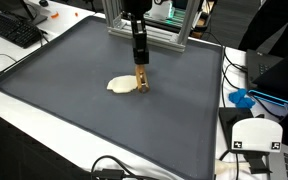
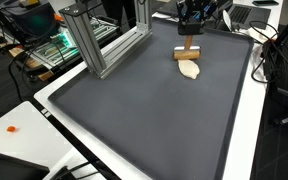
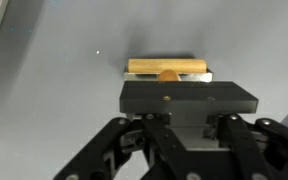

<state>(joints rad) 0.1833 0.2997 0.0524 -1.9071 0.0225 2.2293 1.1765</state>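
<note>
A short wooden hand roller stands on the dark grey mat [image 1: 94,120], touching a cream, soft-looking lump [image 1: 121,85]. In an exterior view the roller stands just behind the lump [image 2: 189,70]. My gripper [image 1: 141,74] points straight down with its tips at the roller; it also shows from the other side [image 2: 189,42]. In the wrist view the roller stands just beyond the black gripper body [image 3: 189,100], which hides the fingertips. The fingers grip the roller.
A silver aluminium frame [image 2: 99,45] stands on the mat behind the arm and also shows in an exterior view [image 1: 154,30]. A keyboard [image 1: 14,28], cables and a white device [image 1: 254,140] lie off the mat's edges. A blue object [image 1: 242,99] sits beside the mat.
</note>
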